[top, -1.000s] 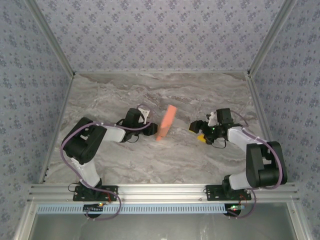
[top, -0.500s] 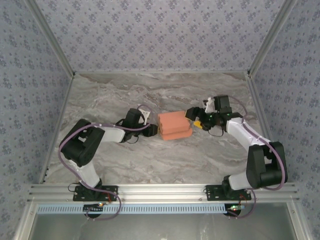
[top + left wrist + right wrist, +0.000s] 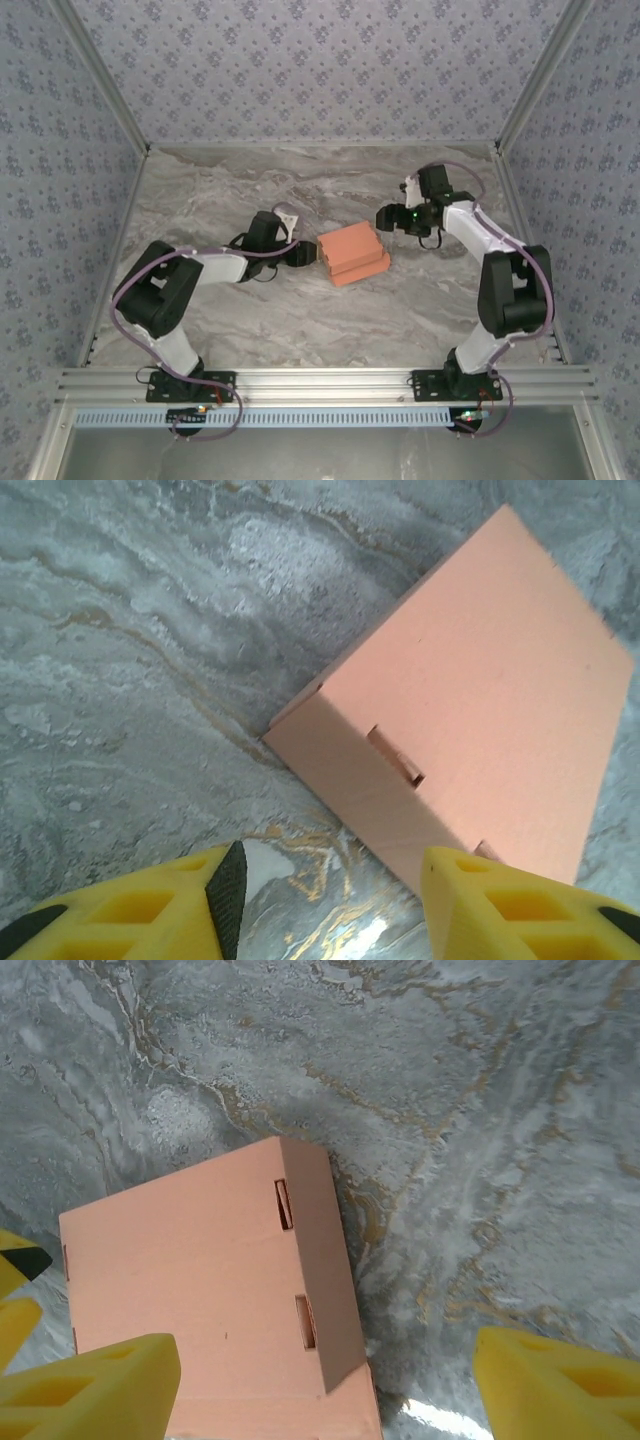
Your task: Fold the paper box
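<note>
The paper box [image 3: 352,252] sits partly folded near the middle of the table [image 3: 250,320]. The left gripper [image 3: 306,257] is just beside it and the right gripper [image 3: 386,218] is near. Both have open jaws holding nothing. The folding does not look done, so next the arms should move in to keep working on the box.
</note>
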